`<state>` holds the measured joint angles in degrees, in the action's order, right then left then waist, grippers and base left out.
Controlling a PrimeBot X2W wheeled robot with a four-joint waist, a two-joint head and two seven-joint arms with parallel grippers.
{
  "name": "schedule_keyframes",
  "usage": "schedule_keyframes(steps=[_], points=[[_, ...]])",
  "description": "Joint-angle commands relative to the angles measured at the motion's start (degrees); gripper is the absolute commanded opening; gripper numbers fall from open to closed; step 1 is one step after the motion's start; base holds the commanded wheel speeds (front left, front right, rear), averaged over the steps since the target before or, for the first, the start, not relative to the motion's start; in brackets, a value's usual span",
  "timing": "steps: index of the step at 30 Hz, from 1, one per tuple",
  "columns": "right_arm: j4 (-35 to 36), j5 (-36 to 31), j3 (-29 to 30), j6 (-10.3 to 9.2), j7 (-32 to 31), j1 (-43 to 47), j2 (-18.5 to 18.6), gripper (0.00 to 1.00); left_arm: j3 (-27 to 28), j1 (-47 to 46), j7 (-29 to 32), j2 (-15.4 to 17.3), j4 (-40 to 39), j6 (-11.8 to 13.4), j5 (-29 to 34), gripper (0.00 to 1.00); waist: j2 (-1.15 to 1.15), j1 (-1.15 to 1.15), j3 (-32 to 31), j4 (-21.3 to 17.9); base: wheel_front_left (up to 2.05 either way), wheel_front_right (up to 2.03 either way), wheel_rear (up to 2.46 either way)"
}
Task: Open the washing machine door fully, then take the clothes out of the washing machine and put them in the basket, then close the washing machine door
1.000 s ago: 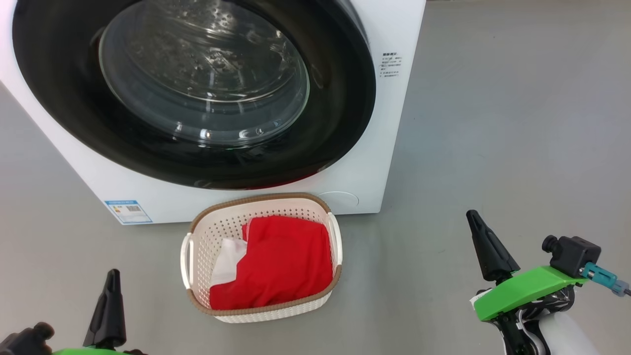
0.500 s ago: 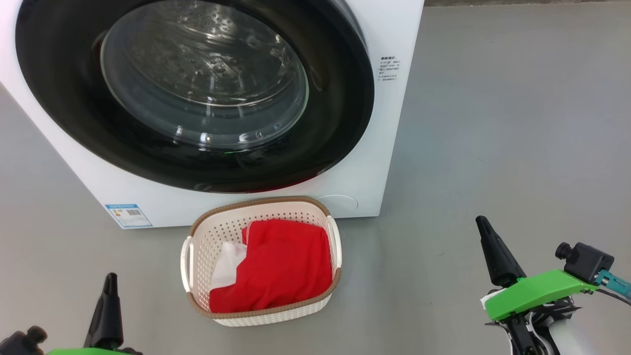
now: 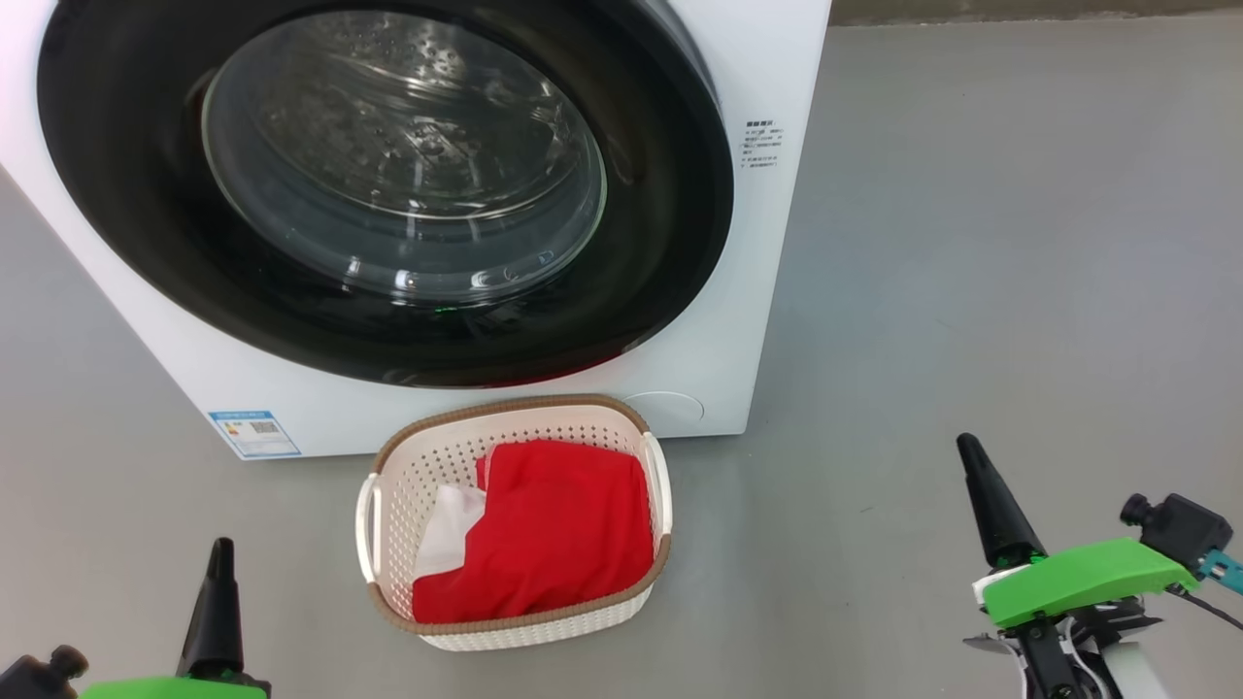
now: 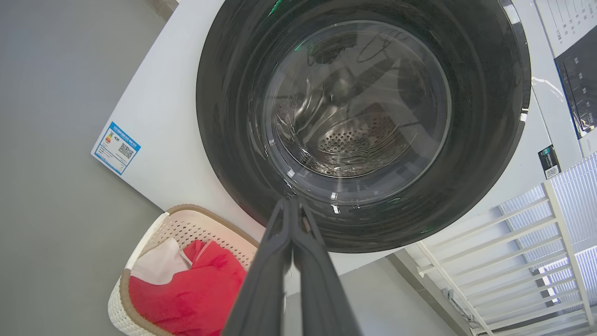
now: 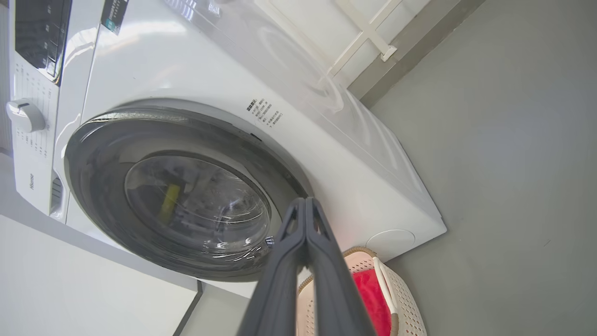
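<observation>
The white washing machine (image 3: 723, 330) stands ahead with its black-rimmed round door (image 3: 670, 194) shut flat against the front; the glass bowl shows the steel drum behind it. On the floor right in front sits the cream basket (image 3: 388, 476), holding the red jersey (image 3: 563, 534) and a white cloth piece (image 3: 449, 524). My left gripper (image 3: 222, 546) is shut and empty, low at the left, well short of the basket. My right gripper (image 3: 967, 444) is shut and empty at the lower right, away from the machine. The door (image 4: 480, 93) and basket (image 4: 140, 242) also appear in the left wrist view.
Grey floor (image 3: 1020, 243) stretches open to the right of the machine. A blue sticker (image 3: 252, 433) marks the washer's lower left corner. The left wrist view shows a white rack (image 4: 513, 252) beside the machine; the right wrist view shows the control knob (image 5: 23, 116).
The head view has drifted, so the washer and basket sit slightly lower. The right gripper has barely moved. Both grippers stay shut.
</observation>
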<state>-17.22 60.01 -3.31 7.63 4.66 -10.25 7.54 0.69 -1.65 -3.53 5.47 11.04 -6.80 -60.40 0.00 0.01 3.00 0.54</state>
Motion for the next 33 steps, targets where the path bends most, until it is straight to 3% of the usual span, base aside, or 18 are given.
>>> schedule_keyframes(steps=[1, 33], points=[[1.76, 1.09, -0.22, -0.07, -0.22, -0.17, 0.28, 0.0, 1.55, -2.15, 0.19, 0.77, -0.96, -0.3, -0.96, 0.0, 0.0, 0.0, -0.04, -0.01, 0.0, 0.0, 0.0], [2.59, 18.79, 4.57, -0.11, -5.64, 2.23, -1.9, 0.0, 3.78, -3.46, 5.49, -0.97, 1.23, -0.51, -18.01, 0.0, 0.0, 0.0, -1.57, -0.3, 0.0, 0.0, 0.0]])
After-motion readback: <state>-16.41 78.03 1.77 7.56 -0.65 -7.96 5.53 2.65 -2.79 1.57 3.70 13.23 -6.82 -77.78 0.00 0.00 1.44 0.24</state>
